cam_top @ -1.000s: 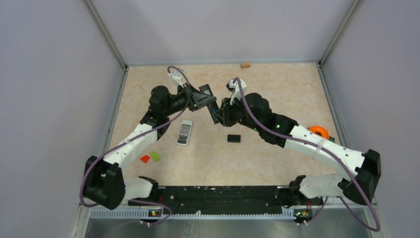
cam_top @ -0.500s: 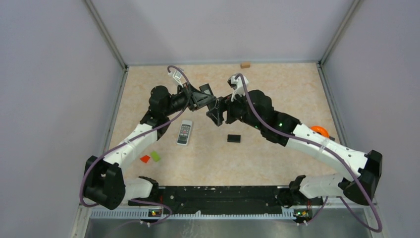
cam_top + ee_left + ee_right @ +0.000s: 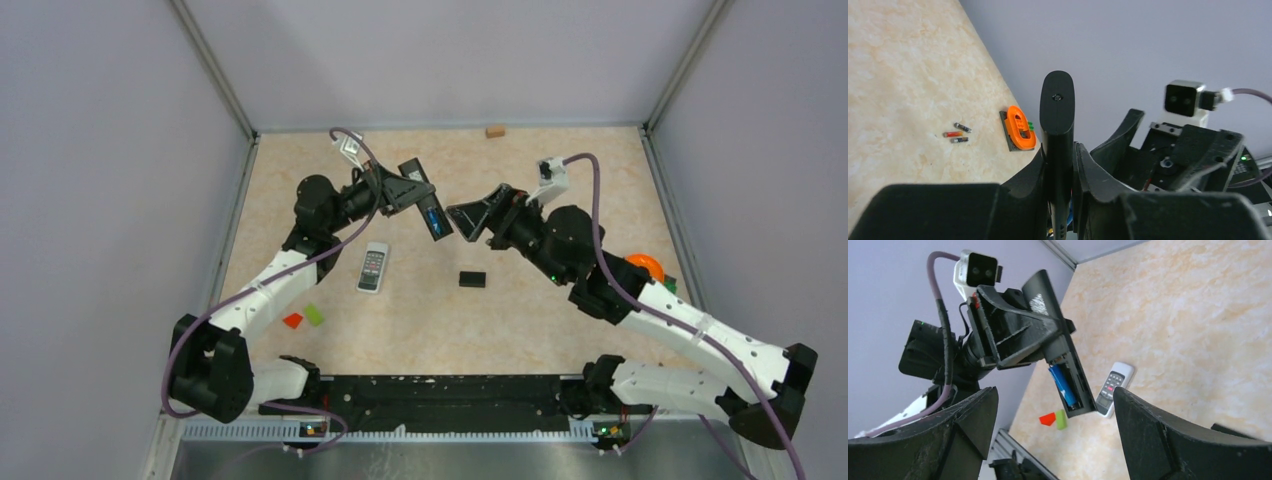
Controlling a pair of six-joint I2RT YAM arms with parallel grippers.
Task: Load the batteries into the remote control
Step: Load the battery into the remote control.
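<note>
Top external view: marbled table, above which a black remote control is held raised, clamped firmly in the left gripper. The right gripper is spread wide, near the remote but apart from it, with nothing held. A white remote and a small black piece are laid on the table. One blue battery is seated in the open compartment; three loose batteries are seen near an orange object.

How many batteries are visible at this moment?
4. One blue battery sits in the open compartment of the black remote held by the left gripper; three loose batteries lie on the table near the orange object. Others may be hidden.
</note>
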